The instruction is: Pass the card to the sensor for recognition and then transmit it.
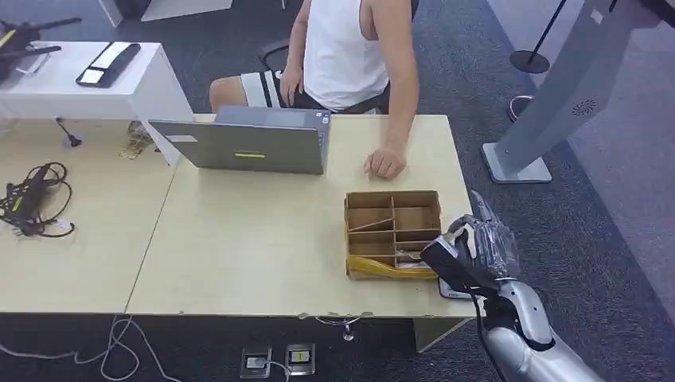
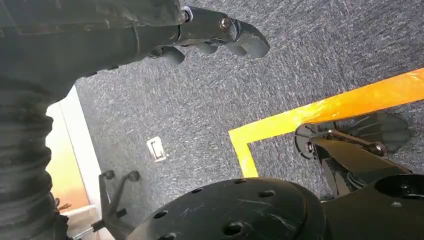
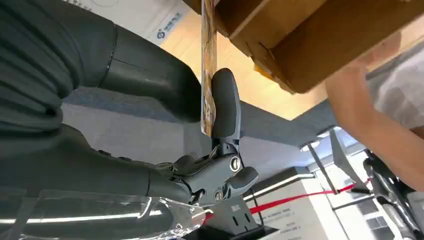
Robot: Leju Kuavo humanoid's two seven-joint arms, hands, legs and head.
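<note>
A yellow-orange card [image 3: 206,60] is seen edge-on, pinched between the thick thumb and a dark finger [image 3: 226,105] of my right hand [image 1: 476,251]. In the head view yellow tape [image 1: 390,271] stretches along the near side of a brown cardboard divider box [image 1: 394,215] at the table's right end, and my hand holds the card at the box's right. A flat white pad [image 1: 450,293] with print lies at the table edge, partly under that hand. My left hand [image 2: 215,35] hangs over the carpet with nothing in it.
A person sits across the table, one hand [image 1: 386,163] resting on it just beyond the box. A grey laptop [image 1: 255,147] stands at the far middle. Black cables [image 1: 32,199] lie on the left table. A grey stand [image 1: 549,103] rises to the right.
</note>
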